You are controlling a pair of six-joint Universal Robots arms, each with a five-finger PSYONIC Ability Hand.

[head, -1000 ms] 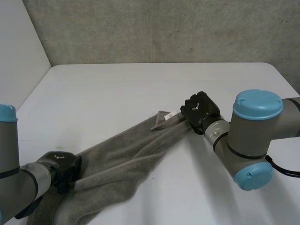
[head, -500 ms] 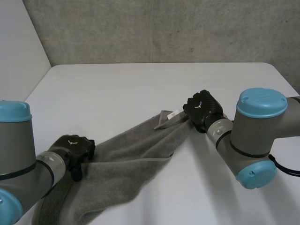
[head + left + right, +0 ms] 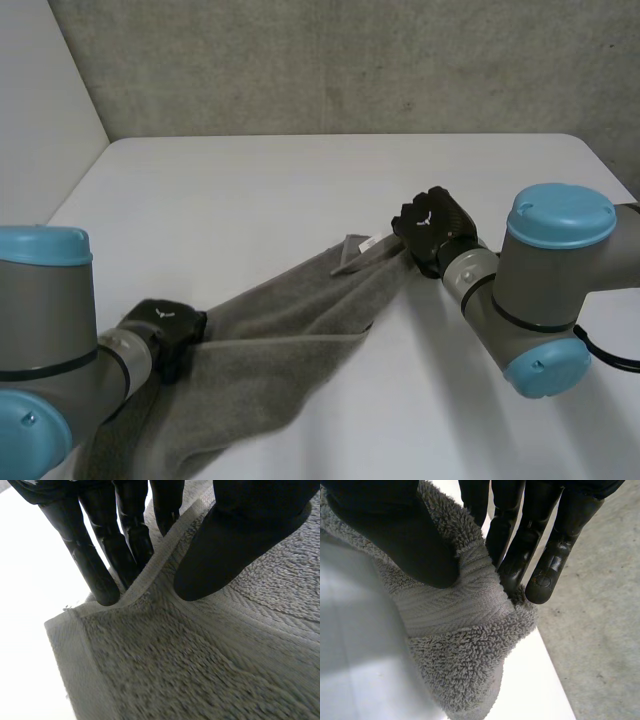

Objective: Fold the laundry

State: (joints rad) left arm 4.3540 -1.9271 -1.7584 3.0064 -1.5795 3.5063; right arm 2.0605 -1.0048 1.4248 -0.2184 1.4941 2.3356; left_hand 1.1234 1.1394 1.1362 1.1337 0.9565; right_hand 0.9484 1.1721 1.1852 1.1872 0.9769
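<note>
a grey towel (image 3: 290, 330) lies in a long, wrinkled strip on the white table (image 3: 300, 180). it runs from the table's near left corner up to about the middle of the table.

the left hand (image 3: 168, 328) is on the towel by the near left corner. its thumb (image 3: 235, 550) presses on top of the towel's sewn edge and its fingers (image 3: 97, 572) are on the other side, so the hand is closed in a pinch on that edge. the right hand (image 3: 432, 228) is at the far end of the towel, near the middle of the table. its thumb (image 3: 395, 535) and fingers (image 3: 542, 570) squeeze a fluffy corner between them. a small white label (image 3: 368, 243) sticks out just beside this hand.

the towel looks soft, thick and floppy. it is likely light, and it will sag wherever nothing holds it. it is fuzzy, so it should not slip out easily. the best places to hold are the corners and the flat sewn band along the edge, where the cloth looks thinner and firmer. it likely takes both hands at once to keep it straight.
</note>
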